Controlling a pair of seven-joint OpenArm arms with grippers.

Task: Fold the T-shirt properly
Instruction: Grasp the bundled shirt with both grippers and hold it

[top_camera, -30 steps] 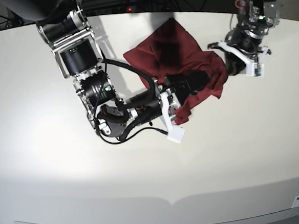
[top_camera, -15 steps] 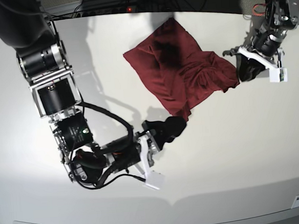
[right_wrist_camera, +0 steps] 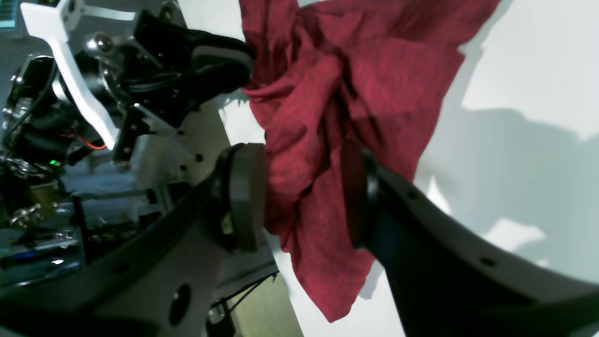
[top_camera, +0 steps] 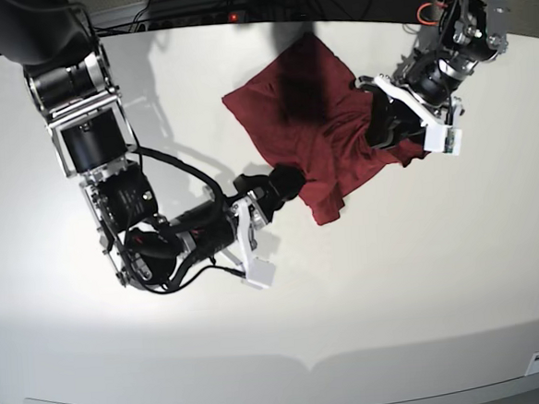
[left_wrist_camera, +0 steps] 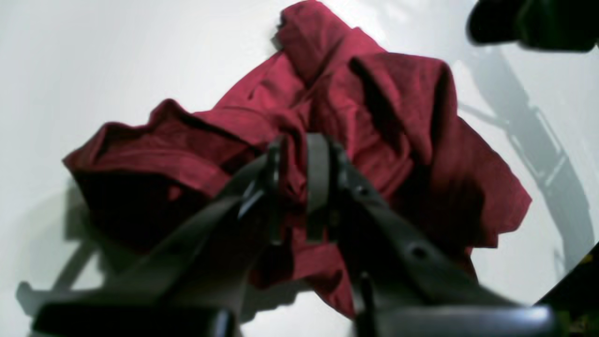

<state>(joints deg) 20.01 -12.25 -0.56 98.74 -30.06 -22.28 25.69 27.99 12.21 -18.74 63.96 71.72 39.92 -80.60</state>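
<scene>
The T-shirt (top_camera: 315, 129) lies bunched on your white table (top_camera: 441, 273). Your left hand (left_wrist_camera: 297, 187) hovers nearly shut above the shirt, holding nothing; your right hand (right_wrist_camera: 304, 196) hovers part open above it, its grip empty.

A: Left wrist camera looks down on the crumpled maroon knit T-shirt (left_wrist_camera: 374, 140), heaped in soft ridges on the pale white desk (left_wrist_camera: 117, 56).

B: And the dark left gripper (left_wrist_camera: 297, 187)?

A: Jaws nearly together, the red fabric lying below the two pads.

B: Anything beyond the cloth?

A: A blurred black shape (left_wrist_camera: 529, 23) at top right, and arm shadows (left_wrist_camera: 538, 135) streak the desk.
</scene>
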